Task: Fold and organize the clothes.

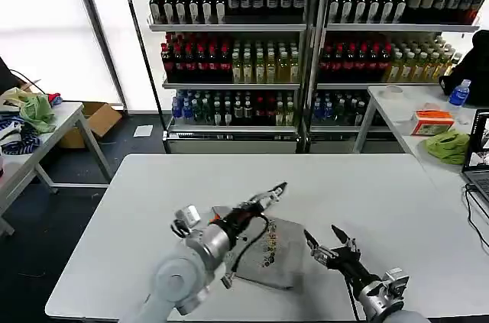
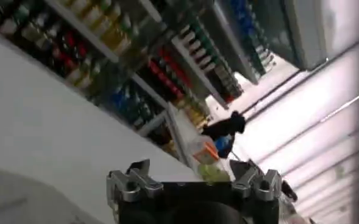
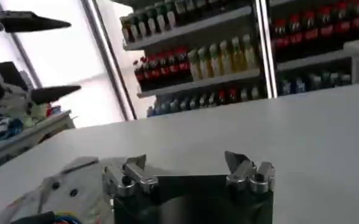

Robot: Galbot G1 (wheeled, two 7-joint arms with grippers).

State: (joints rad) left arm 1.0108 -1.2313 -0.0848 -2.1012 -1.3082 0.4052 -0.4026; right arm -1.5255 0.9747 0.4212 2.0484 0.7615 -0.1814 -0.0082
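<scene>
Nearest, right tool [image 1: 330, 240] sits low at lower right of the head view, fingers apart, holding nothing, just beside the folded grey shirt [image 1: 276, 256]. Shirt lies flat on the white worktop [image 1: 367, 185], lower centre, chest print up. Left tool [image 1: 281, 186] reaches diagonally above the shirt, raised; fingers apart, nothing held.
</scene>
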